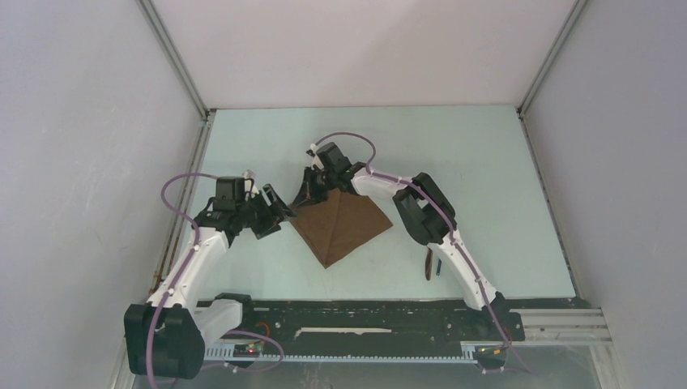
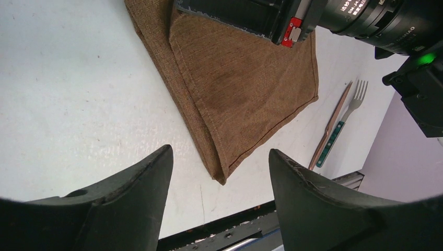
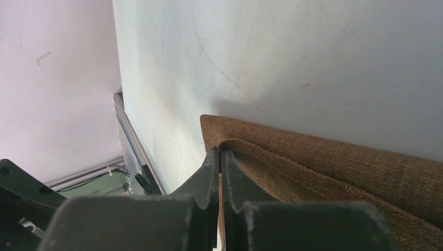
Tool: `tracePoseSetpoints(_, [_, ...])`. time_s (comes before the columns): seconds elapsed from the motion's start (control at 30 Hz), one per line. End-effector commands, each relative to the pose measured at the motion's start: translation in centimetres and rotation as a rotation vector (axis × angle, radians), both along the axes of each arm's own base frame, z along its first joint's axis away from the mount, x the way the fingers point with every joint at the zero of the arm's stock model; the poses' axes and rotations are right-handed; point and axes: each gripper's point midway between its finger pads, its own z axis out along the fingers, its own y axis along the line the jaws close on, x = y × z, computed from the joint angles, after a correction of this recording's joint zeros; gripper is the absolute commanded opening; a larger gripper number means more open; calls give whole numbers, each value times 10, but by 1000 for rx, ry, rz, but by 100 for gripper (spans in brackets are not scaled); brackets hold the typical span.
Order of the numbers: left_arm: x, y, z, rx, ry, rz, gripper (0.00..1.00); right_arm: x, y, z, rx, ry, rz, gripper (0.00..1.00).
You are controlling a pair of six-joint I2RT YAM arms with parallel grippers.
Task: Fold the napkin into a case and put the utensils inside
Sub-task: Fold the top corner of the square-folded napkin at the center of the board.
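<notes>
Top external view, Sam: the napkin (image 1: 340,227) lies flat as a folded brown diamond, and the right gripper (image 1: 312,190) sits at its far-left edge.

Right wrist view backs that up, Jo. The fingers (image 3: 206,180) are pinched tight on a raised fold of the cloth.

And the left gripper (image 1: 279,212)?

Spread wide, holding nothing, just left of the napkin. The utensils (image 1: 431,266), fork (image 2: 351,110) and knife (image 2: 331,125) side by side, lie off the napkin's right side, clear of the cloth.

The napkin (image 1: 340,228) lies mid-counter (image 1: 486,162), left hand (image 1: 283,213) beside its left corner, right hand (image 1: 312,193) at its far edge. The utensils (image 1: 431,265) lie together to its right, nearer the front.
</notes>
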Motion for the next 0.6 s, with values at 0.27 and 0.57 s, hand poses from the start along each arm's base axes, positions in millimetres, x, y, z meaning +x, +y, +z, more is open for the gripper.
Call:
tracePoseSetpoints(0.27, [0, 1, 6, -4, -34, -9, 73, -8, 26, 13, 56, -17, 53, 5])
tracePoseSetpoints(0.57, [5, 1, 8, -4, -39, -5, 73, -1, 24, 48, 113, -14, 56, 35])
